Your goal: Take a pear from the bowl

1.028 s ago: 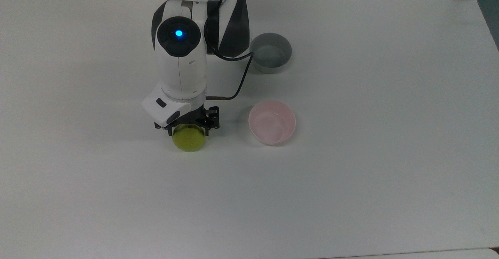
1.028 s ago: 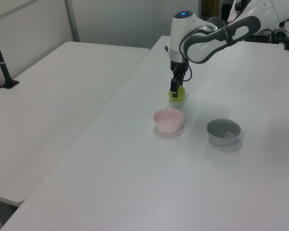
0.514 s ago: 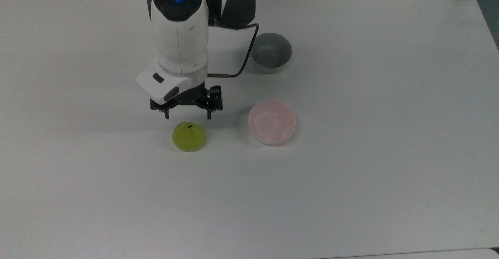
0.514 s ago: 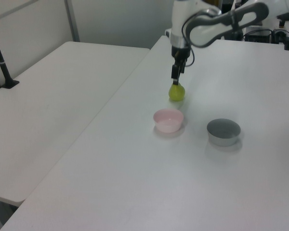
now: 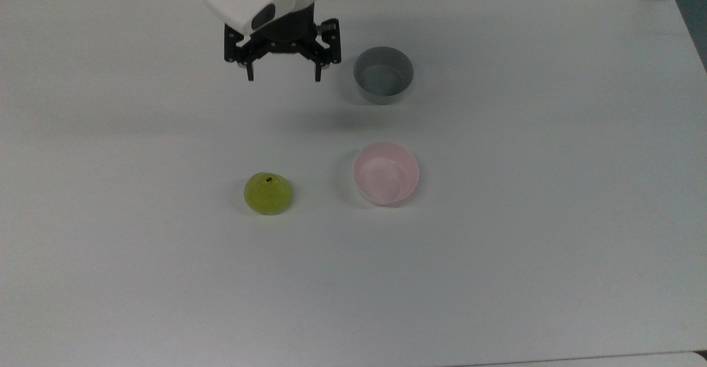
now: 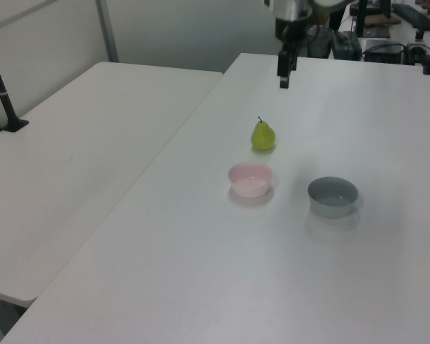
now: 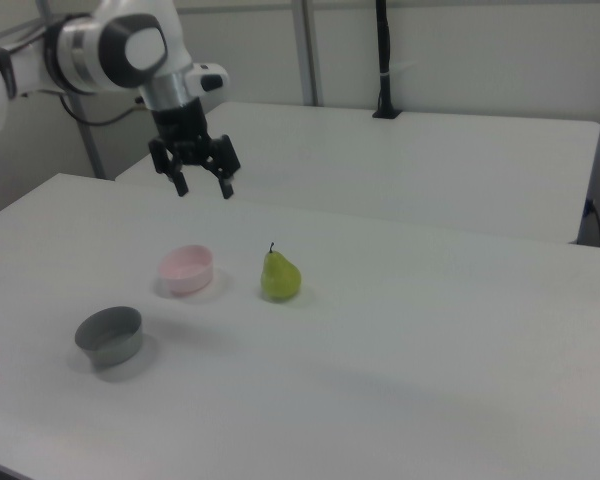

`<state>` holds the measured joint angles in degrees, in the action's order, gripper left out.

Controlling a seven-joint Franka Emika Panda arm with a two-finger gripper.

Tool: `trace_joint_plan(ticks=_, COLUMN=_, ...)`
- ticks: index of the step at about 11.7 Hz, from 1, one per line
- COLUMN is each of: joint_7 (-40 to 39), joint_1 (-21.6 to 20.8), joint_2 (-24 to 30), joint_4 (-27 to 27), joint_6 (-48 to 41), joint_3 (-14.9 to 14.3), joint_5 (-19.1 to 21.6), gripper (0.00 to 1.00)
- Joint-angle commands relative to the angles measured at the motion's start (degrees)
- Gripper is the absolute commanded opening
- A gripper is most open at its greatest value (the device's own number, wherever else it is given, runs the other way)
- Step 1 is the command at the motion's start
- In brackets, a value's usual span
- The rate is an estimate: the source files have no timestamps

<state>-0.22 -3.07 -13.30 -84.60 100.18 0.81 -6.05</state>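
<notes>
White surface [image 5: 497, 278], second white table [image 6: 79, 143] beside it, pale walls. Claw [image 5: 281, 74] spread wide and empty, now raised well away from pear [image 5: 268, 193], which stands on surface beside empty pink bowl [image 5: 385, 173]; grey bowl [image 5: 383, 74] unmoved.

- Round yellow-green pear [image 5: 268, 193] [image 6: 263, 136] [image 7: 279, 277]: yellow-green skin, small dark stem spot on top.
- Small round pale pink bowl [image 5: 385, 173] [image 6: 250, 179] [image 7: 187, 269]: pale pink inside and out.
- Small round grey bowl [image 5: 383, 74] [image 6: 332, 196] [image 7: 109, 335]: plain grey throughout.
- Two-finger black gripper [image 5: 281, 74] [image 6: 282, 74] [image 7: 202, 185]: black fingers and frame, under a white housing with dark patches.
- Flat white table [image 5: 497, 273] [image 6: 201, 287] [image 7: 430, 380]: plain white, unpatterned.
</notes>
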Motion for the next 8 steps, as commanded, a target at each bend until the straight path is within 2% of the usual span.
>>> trace_joint_plan(ticks=1, joint_7=1.0, joint_1=-0.4, joint_2=7.5, joint_4=-3.4, joint_6=-5.4, joint_3=-0.3, joint_5=2.0, gripper=1.0)
trace_joint_plan(ticks=4, joint_7=1.1, joint_1=-0.5, joint_2=13.0, joint_4=-7.1, joint_6=-5.6, joint_3=-1.1, joint_5=2.2, gripper=1.0)
trace_joint_plan(ticks=8, joint_7=1.1, joint_1=-0.2, joint_2=13.5, joint_4=-7.2, joint_6=-7.2, joint_3=-1.8, joint_5=2.2, gripper=1.0)
